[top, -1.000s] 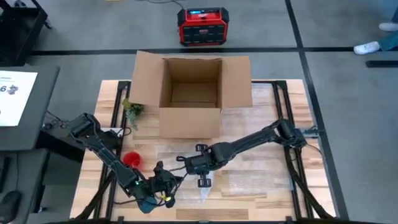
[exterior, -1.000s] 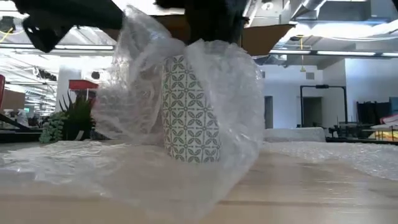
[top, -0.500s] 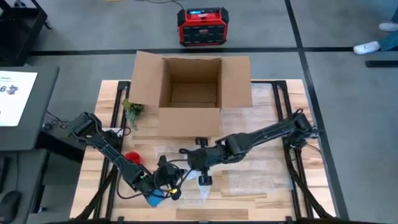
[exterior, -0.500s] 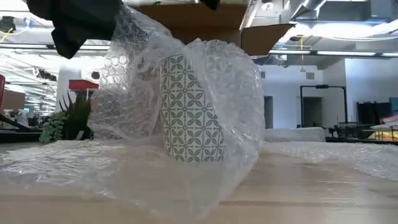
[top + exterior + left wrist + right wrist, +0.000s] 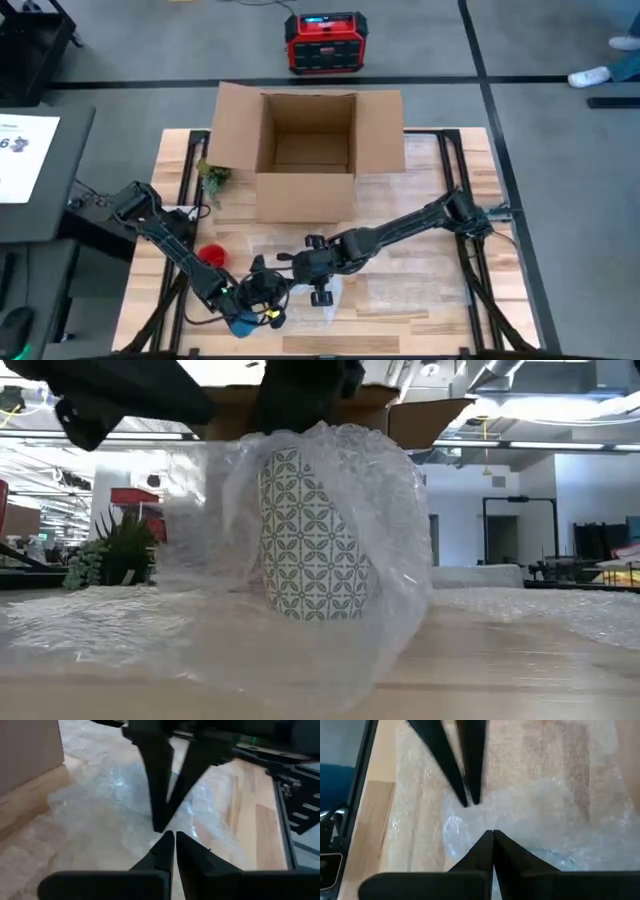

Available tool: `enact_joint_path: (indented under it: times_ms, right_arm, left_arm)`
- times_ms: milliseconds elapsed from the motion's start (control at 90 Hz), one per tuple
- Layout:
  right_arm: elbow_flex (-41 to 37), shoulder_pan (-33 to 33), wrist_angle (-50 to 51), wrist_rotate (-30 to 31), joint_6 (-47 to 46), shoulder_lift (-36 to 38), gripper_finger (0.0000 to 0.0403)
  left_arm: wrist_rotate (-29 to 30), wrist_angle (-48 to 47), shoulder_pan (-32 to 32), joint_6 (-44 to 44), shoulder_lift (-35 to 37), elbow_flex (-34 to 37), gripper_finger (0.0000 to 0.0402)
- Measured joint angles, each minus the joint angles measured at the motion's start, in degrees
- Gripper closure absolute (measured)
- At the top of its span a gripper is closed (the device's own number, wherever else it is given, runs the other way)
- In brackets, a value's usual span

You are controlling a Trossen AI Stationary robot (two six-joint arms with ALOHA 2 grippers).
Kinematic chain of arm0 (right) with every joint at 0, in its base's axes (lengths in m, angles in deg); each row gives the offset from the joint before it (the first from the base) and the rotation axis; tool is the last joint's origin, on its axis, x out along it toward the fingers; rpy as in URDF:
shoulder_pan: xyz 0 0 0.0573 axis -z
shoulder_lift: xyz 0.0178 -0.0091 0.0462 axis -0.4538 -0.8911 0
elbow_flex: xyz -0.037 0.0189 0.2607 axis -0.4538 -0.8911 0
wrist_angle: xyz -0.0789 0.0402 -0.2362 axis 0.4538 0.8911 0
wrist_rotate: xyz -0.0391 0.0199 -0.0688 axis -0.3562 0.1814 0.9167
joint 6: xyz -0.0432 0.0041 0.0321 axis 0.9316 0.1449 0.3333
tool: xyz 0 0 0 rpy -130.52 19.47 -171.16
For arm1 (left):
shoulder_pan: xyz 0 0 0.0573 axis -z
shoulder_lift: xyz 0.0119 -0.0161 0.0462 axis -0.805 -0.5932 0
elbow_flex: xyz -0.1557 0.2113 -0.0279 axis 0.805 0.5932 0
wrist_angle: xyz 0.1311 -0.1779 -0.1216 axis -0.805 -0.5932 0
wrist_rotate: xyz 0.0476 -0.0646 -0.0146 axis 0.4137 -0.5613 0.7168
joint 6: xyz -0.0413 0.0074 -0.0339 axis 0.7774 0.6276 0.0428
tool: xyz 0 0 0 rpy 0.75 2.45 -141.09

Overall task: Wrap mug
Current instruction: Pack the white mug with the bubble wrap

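Note:
A white mug with a green tile pattern (image 5: 315, 540) stands upright on the table near its front edge. Clear bubble wrap (image 5: 390, 560) is drawn up and over it. The rest of the sheet (image 5: 375, 290) lies flat on the wood. My left gripper (image 5: 264, 293) is just left of the mug, shut on the wrap. My right gripper (image 5: 319, 290) is just above the mug's top and is also shut on the wrap. In each wrist view the other arm's fingers (image 5: 162, 785) (image 5: 467, 770) stand close opposite. In the high view the mug is hidden by wrap and grippers. My left gripper pinches the bubble wrap (image 5: 167, 826) between its two fingertips, on the mug's left side; edge or fold, I cannot tell. The wrap rises off the table there and lies over the mug. My right gripper pinches the wrap (image 5: 492, 826) between its fingertips above the mug's top, slanting down from the table's right. The wrap hangs from there down over the mug's side to the table.
An open cardboard box (image 5: 308, 150) stands at the table's far middle, with a small green plant (image 5: 213, 178) at its left. A red object (image 5: 212, 254) lies beside the left arm. A red device (image 5: 323, 42) sits on the floor beyond the table.
My right gripper has gone a little toward the table's left with the wrap, closer to my left gripper. The wrap's raised part has come down lower and flatter over the mug's top and has spread wider on the mug's left side. The mug has stayed upright in place.

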Motion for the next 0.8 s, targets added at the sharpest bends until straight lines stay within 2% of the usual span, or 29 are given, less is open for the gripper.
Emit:
enact_joint_path:
  times_ms: [400,678,800]
  right_arm:
    - [-0.7,0.0,1.6,0.2,0.0,4.8,0.0403]
    - [-0.6,0.1,4.7,2.2,-0.3,5.4,0.0403]
    - [-0.5,0.2,7.1,4.9,-1.7,5.5,0.0403]
  left_arm:
    - [0.1,-0.2,0.6,1.0,0.0,0.0,0.0402]
    - [0.1,-0.2,0.6,1.0,0.0,0.0,0.0402]
    - [0.1,-0.2,0.6,1.0,0.0,0.0,0.0402]
